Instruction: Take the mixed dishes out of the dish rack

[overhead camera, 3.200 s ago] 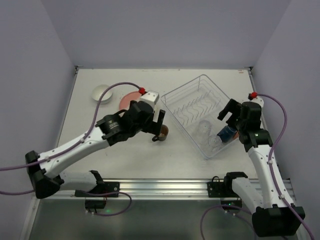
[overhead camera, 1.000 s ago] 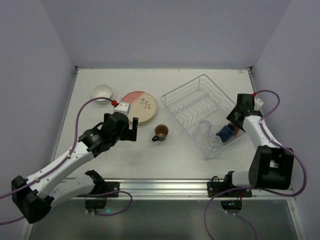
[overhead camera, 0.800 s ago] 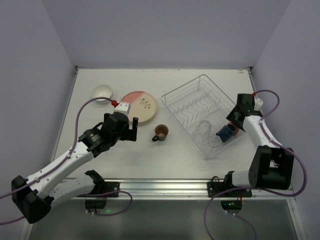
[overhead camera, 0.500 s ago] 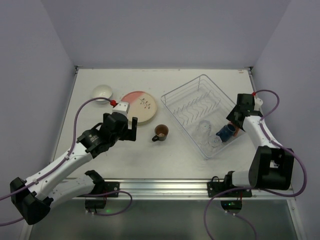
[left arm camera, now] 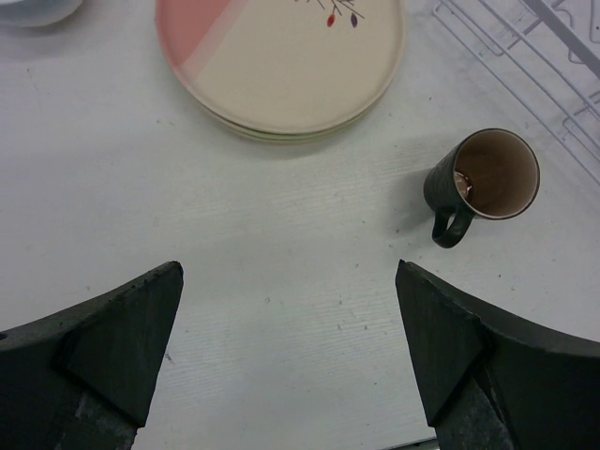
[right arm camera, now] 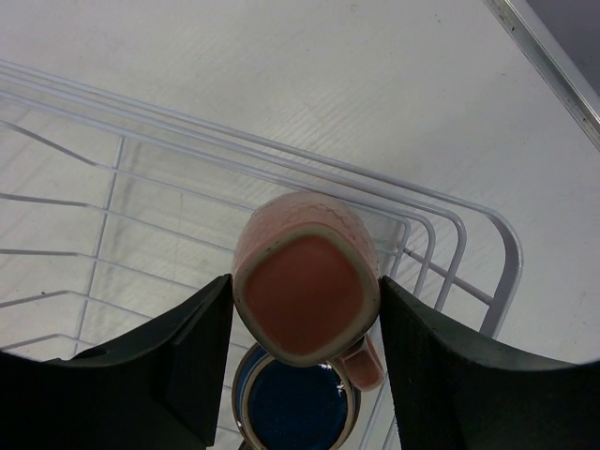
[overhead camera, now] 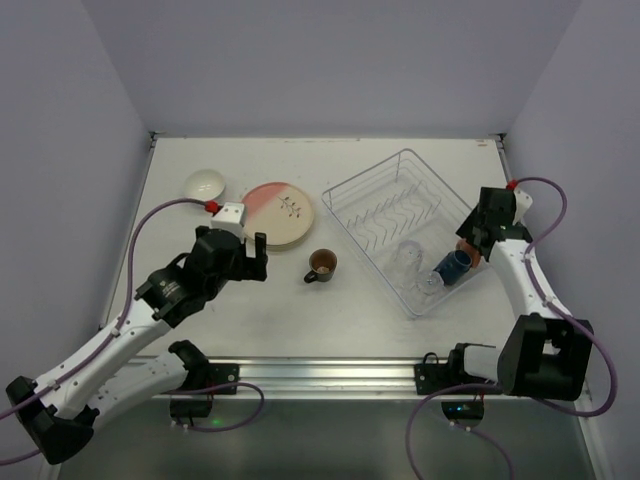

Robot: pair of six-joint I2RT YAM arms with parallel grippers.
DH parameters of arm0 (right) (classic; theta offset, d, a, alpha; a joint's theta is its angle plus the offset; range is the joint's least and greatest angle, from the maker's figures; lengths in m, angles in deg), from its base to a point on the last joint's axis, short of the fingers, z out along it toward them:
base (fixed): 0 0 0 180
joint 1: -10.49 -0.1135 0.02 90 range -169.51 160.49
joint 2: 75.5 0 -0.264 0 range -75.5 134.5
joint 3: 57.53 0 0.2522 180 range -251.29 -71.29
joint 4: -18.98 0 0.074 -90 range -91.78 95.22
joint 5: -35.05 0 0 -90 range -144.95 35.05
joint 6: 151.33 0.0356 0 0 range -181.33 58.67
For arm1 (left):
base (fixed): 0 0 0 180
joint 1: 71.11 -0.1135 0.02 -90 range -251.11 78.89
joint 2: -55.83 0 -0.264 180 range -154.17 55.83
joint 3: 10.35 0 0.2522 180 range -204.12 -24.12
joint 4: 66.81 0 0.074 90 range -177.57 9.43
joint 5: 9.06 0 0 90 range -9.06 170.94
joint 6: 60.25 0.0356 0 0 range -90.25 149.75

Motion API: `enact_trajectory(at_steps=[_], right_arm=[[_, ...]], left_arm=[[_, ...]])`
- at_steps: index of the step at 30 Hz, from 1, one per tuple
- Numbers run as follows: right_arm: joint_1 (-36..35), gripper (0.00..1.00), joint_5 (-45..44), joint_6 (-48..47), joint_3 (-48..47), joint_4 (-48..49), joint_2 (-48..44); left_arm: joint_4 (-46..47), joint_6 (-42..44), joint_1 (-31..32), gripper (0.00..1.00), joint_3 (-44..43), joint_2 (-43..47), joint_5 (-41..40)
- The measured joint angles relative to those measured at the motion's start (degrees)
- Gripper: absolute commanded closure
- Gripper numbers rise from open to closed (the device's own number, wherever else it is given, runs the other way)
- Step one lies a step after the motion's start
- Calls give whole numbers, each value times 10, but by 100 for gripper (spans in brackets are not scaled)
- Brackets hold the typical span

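Compared with a second ago, the left arm has drawn back toward the near-left of the counter (overhead camera: pixel 250 320). Its left end effector (left arm camera: pixel 289 272) now sits farther from the brown cup (left arm camera: pixel 487 173), and its fingers are spread wide with nothing between them. The right arm has shifted only slightly at the right corner of the dish rack (overhead camera: pixel 385 180). The only mark we can make out is a small sprig painted on the top plate of the stack of plates (left arm camera: pixel 281 56), and it has no letters. The plates lie on the counter left of the rack, with the white bowl (overhead camera: pixel 205 184) just beyond them to the left. The brown cup stands upright on the counter between the plates and the rack, ahead and to the right of the left end effector and well clear of it. The right end effector (overhead camera: pixel 470 245) is half closed on the salmon cup (right arm camera: pixel 305 281). Both fingers press its sides, and one end of the cup faces the wrist camera. The salmon cup is still inside the rack's right corner, right beside the dark blue cup (right arm camera: pixel 300 412), which rests inside the rack beside the clear glasses (overhead camera: pixel 406 260).
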Motion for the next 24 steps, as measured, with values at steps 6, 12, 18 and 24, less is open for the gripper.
enact_trajectory(at_steps=[6,12,18,24], right_arm=[[0,100,0,-5,3,0,-21],[-2,100,0,-7,3,0,-38],[-3,100,-1,-10,3,0,-72],[-3,100,0,-12,3,-1,-76]], left_arm=[[4,0,0,0,2,29,0],[4,0,0,0,2,34,0],[4,0,0,0,2,34,0],[4,0,0,0,3,37,0]])
